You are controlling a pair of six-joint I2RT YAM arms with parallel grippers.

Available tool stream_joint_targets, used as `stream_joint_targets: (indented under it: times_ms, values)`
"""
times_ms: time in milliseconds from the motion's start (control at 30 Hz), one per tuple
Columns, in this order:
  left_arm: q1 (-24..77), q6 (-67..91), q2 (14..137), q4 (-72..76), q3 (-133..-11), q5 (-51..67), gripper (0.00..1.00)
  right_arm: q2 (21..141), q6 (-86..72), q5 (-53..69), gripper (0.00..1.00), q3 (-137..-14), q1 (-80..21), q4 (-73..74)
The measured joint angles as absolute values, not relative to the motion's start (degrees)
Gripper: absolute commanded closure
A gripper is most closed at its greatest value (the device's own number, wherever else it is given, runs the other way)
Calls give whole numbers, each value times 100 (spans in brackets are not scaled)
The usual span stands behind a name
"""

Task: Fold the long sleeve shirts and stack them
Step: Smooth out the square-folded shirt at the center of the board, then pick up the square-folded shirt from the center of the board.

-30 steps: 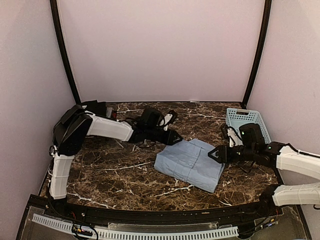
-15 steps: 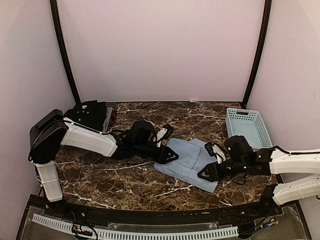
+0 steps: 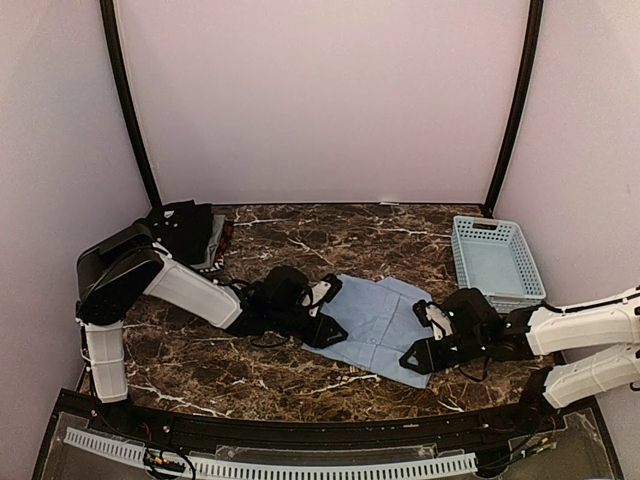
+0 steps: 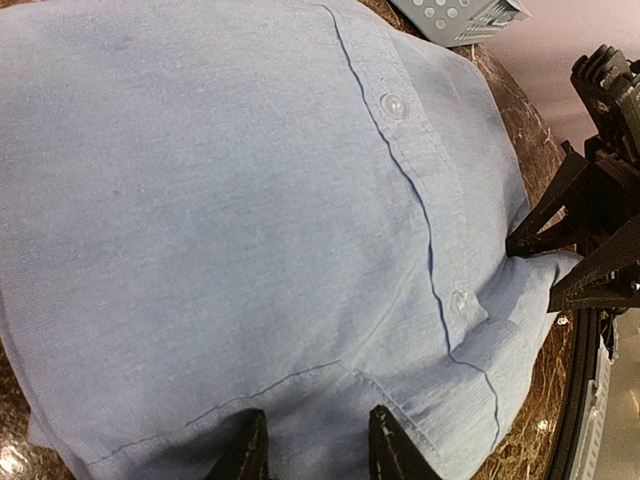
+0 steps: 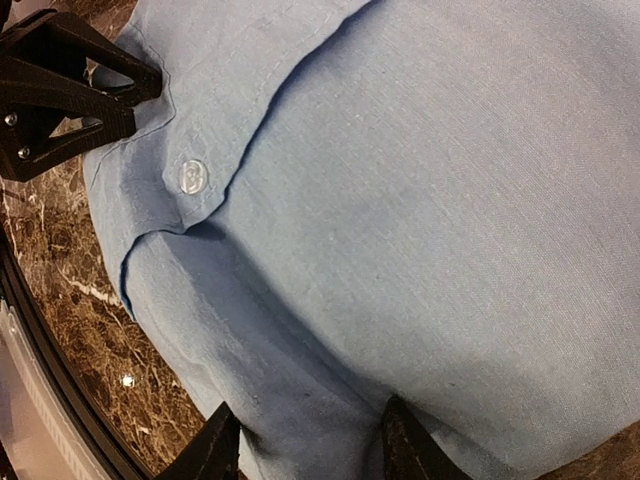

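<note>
The light blue shirt (image 3: 375, 322) lies folded in the middle of the marble table, button front up. It fills the left wrist view (image 4: 250, 220) and the right wrist view (image 5: 420, 200). My left gripper (image 3: 330, 335) is low at the shirt's left edge, its jaws open with the hem between the tips (image 4: 315, 450). My right gripper (image 3: 412, 362) is low at the shirt's front right corner, its jaws open over the cloth (image 5: 310, 445). Each gripper shows in the other's wrist view, the right one (image 4: 590, 250) and the left one (image 5: 70, 95). The black shirt (image 3: 185, 222) lies folded at the back left.
A pale blue lattice basket (image 3: 495, 262) stands at the back right. Dark marble table surface (image 3: 300, 235) lies behind the shirt. The black front rail (image 3: 300, 432) runs along the near edge, close to my right gripper.
Both grippers came down and toward the near edge: the left from the shirt's back corner to its left edge, the right from the right side to the front right corner.
</note>
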State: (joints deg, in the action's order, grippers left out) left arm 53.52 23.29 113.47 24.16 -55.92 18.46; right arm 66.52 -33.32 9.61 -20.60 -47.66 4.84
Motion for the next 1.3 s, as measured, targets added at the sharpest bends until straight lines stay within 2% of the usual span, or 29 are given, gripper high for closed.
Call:
stream_joint_targets:
  times_ms: [233,367,500,567,700,733,867,1000,1067,1300]
  values:
    - [5360,2154,11345,2318,-5660,1688,66,6193,-3763,609,55,-1881,-5002,672]
    - [5360,2003,11345,2078,-5854,1535,66,5544,-4088,268,49,-1839,-5194,1269]
    - [5360,1837,11334,1865,-6042,1308,65,4779,-4364,-161,36,-1918,-5247,1890]
    - [5360,1796,11281,1782,-6082,1179,63,4567,-4486,-419,24,-2073,-5247,2161]
    - [5360,1813,11010,1634,-6084,836,51,4534,-4528,-1111,6,-2692,-5214,2641]
    - [5360,1844,10934,1623,-6084,749,45,4641,-4451,-1269,2,-2919,-5159,2731]
    - [5352,2102,10654,1586,-6084,438,24,5240,-3922,-1546,1,-3658,-4657,2676]
    - [5251,2488,10422,1557,-6084,405,12,5872,-3304,-1260,1,-3986,-3907,2445]
    - [5162,2648,10379,1562,-6084,613,8,6237,-3006,-1066,1,-4141,-3592,2342]
    - [4915,2917,10381,1594,-6071,1420,7,7603,-1964,-274,1,-4901,-2930,1964]
